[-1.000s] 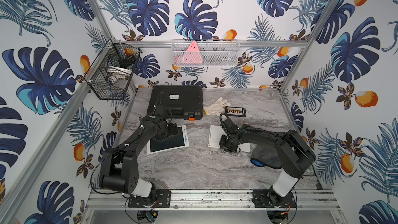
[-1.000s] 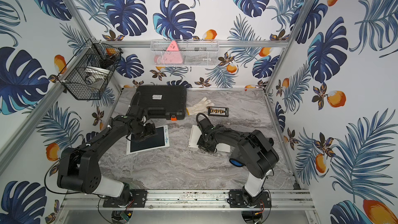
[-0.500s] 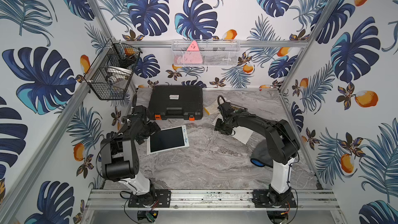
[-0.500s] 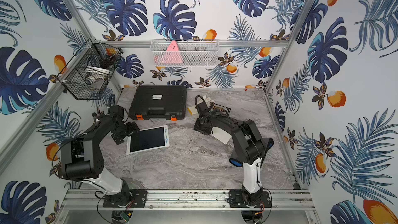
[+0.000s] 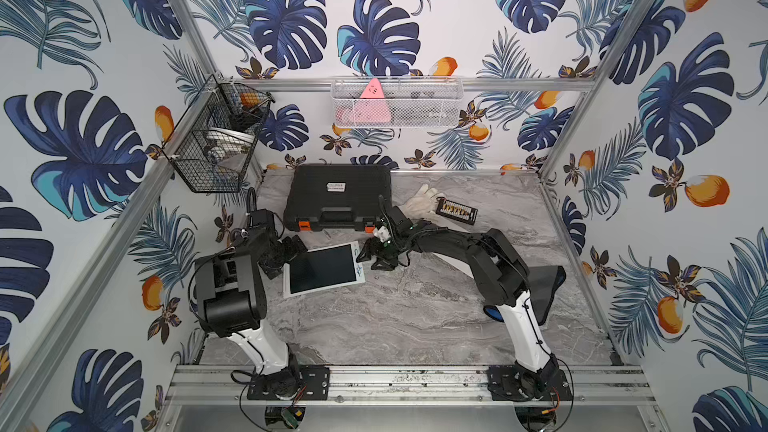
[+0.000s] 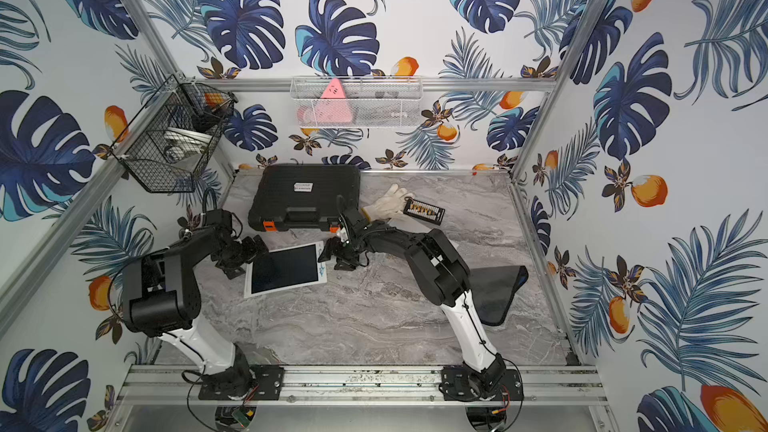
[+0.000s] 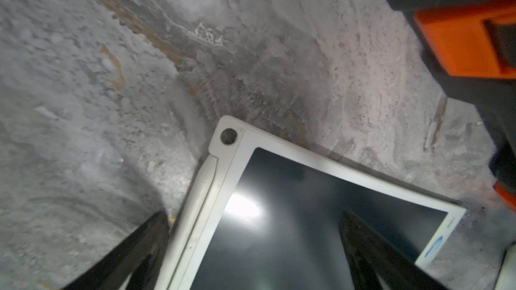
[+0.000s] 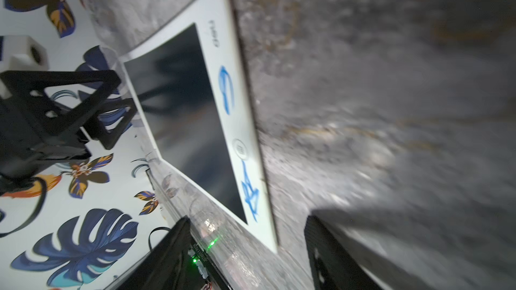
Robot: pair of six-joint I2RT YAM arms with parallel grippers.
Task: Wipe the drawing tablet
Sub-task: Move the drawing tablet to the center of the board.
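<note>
The drawing tablet (image 5: pixel 322 270) (image 6: pixel 284 270) lies flat on the marble table, with a white frame, a dark screen and blue marks (image 8: pixel 223 87) on its right border. My left gripper (image 5: pixel 286 255) (image 7: pixel 252 214) is open at the tablet's left edge. In the left wrist view one finger (image 7: pixel 139 246) hangs beside the frame and the other over the screen (image 7: pixel 293 205). My right gripper (image 5: pixel 370 253) (image 8: pixel 247 218) is open and low at the tablet's right edge, holding nothing. A dark cloth (image 5: pixel 544 292) (image 6: pixel 498 292) lies on the table beside the right arm.
A black tool case (image 5: pixel 338 201) with orange latches sits just behind the tablet. A white glove (image 5: pixel 419 201) and a small bit holder (image 5: pixel 455 211) lie to the case's right. A black wire basket (image 5: pixel 212 147) hangs on the left wall and a white mesh shelf (image 5: pixel 395 103) on the back wall.
The left gripper left the tablet's top and moved to its left edge, wider open. The right gripper moved from mid-table to the tablet's right edge and opened.
</note>
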